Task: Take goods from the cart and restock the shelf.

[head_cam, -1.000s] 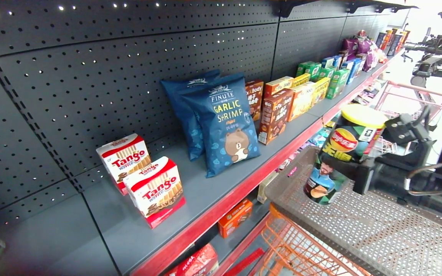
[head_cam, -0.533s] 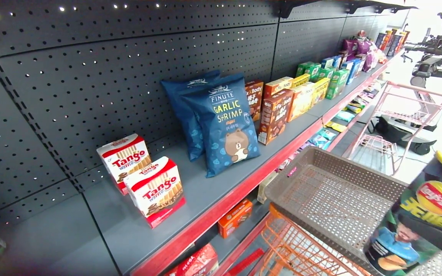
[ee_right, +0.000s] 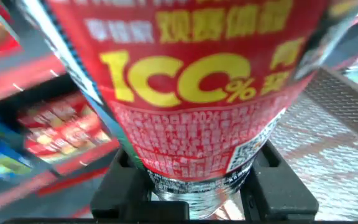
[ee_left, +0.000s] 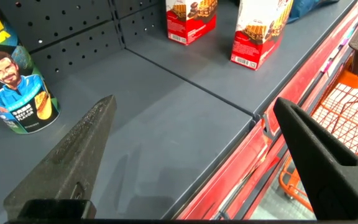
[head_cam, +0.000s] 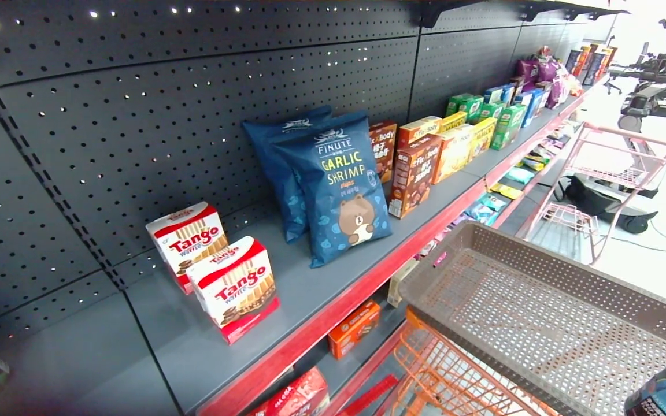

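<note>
Left gripper (ee_left: 194, 106): I am reading its fingers (ee_left: 73, 162) as spread wide, gripping nothing and touching nothing, hovering over the grey shelf (ee_left: 166, 112) deck. A shelved canister (ee_left: 17, 81) is standing upright there, apart from the fingers, with two wafer boxes (ee_left: 260, 31) farther along. Right gripper (ee_right: 194, 190): I am seeing it clamped around the chip canister (ee_right: 191, 93). In the head view that canister is showing at the near right corner of the brown basket (head_cam: 425, 271) atop the orange cart (head_cam: 454, 370); whether it is touching the basket I am unable to tell
</note>
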### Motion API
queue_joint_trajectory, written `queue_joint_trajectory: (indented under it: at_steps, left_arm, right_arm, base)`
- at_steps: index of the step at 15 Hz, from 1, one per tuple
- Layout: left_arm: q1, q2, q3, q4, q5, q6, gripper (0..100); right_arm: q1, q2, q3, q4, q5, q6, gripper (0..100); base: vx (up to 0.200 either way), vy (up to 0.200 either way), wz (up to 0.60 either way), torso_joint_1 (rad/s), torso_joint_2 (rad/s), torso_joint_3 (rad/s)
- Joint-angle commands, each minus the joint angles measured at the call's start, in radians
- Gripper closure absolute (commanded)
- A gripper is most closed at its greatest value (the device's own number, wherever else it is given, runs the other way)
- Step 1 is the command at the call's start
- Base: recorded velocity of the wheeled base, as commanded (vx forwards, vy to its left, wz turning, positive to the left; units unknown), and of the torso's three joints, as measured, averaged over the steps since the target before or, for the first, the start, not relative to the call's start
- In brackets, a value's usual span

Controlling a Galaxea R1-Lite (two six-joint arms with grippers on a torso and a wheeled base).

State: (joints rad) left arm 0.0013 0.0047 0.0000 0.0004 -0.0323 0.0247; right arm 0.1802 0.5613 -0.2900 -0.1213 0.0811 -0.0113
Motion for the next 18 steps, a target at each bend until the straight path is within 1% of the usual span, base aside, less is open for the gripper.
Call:
queue_joint_trajectory:
  at_steps: [1,3,10,18]
  left_arm:
    - [0.000,0.001,0.000,0.000,0.000,0.000,0]
    - [0.000,0.001,0.000,0.000,0.000,0.000,0]
    - [0.000,0.000,0.000,0.000,0.000,0.000,0]
    - [0.000,0.001,0.000,0.000,0.000,0.000,0]
  right_arm:
    - [0.010,-0.035,0.014,0.023,-0.003,-0.013,100]
    - [0.025,-0.057,0.017,0.066,-0.003,-0.015,100]
    - [0.010,-0.081,0.045,0.066,0.032,-0.015,100]
    - [0.015,-0.081,0.060,0.066,0.034,-0.015,100]
  base:
    - [0.000,0.000,0.60,-0.007,0.00,0.002]
    - [0.000,0.000,0.60,0.000,0.00,0.002]
    - [0.000,0.000,0.60,0.002,0.00,0.002]
    - [0.000,0.000,0.60,0.002,0.00,0.002]
